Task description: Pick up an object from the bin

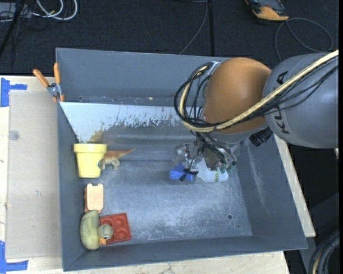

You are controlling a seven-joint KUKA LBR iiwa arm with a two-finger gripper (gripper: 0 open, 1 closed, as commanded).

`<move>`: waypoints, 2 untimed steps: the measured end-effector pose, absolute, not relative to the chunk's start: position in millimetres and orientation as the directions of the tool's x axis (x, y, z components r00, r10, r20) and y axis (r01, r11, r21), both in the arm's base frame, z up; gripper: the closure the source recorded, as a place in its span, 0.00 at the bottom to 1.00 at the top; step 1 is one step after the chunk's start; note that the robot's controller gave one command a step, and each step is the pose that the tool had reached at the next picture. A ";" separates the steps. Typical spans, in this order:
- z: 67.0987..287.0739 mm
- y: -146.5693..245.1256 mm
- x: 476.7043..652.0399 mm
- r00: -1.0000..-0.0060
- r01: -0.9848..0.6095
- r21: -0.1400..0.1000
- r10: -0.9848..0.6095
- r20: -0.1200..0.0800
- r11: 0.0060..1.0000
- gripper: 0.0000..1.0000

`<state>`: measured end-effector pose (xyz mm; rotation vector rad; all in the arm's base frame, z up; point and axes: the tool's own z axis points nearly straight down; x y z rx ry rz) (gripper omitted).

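Observation:
My gripper point(199, 163) is low in the middle-right of the bin, under the orange dome. A small blue thing point(179, 175) lies right at its left fingertip, touching or nearly so. A small white and green thing point(213, 176) sits just to its right, under the gripper body. Whether either one is between the fingers I cannot tell.
Along the bin's left side lie a yellow cup point(89, 158), a small tan dinosaur figure point(111, 160), a peach block point(94, 197), a red brick point(116, 228) and a yellow-green duck point(92, 230). The arm and cables cover the bin's upper right.

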<state>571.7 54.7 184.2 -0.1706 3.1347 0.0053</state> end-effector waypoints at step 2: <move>223.2 60.8 567.6 -0.998 -0.068 0.003 -0.068 0.004 0.998 1.00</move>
